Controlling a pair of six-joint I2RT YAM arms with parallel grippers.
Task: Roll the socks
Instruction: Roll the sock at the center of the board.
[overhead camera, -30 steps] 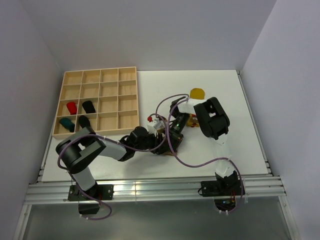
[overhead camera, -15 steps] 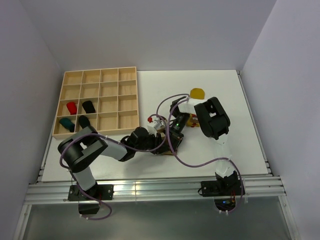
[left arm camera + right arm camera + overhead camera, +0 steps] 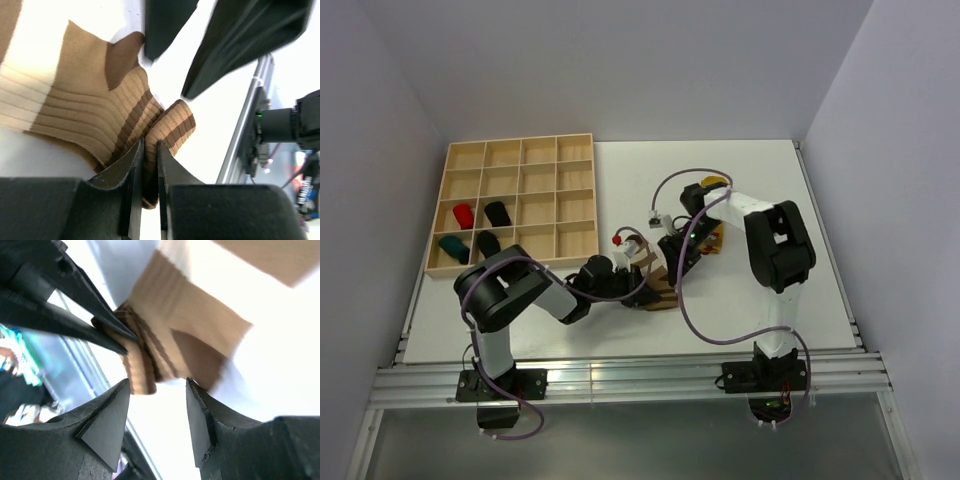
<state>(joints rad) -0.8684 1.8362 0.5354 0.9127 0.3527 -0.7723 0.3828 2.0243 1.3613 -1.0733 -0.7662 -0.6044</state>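
Observation:
The white sock with brown toe, heel and ribbed cuff [image 3: 95,100] lies flat on the white table. My left gripper [image 3: 150,146] is shut on its folded brown cuff. In the top view the sock [image 3: 664,293] lies just right of the left gripper [image 3: 646,284]. My right gripper [image 3: 157,385] is open and empty, hovering close over the cuff end of the sock [image 3: 175,325], opposite the left fingers [image 3: 70,305]. In the top view the right gripper [image 3: 673,257] is just above the sock. The mustard yellow sock [image 3: 717,181] peeks out behind the right arm.
A wooden compartment tray [image 3: 592,200] stands at the back left. It holds a red roll [image 3: 464,216], a black roll [image 3: 498,213], a teal roll [image 3: 453,246] and another black roll [image 3: 487,243]. The table's front rail [image 3: 620,378] runs near the arm bases.
My right arm has swung its elbow out to the right and opened its gripper and drawn it up and away from the sock's cuff. My left gripper has closed on the cuff.

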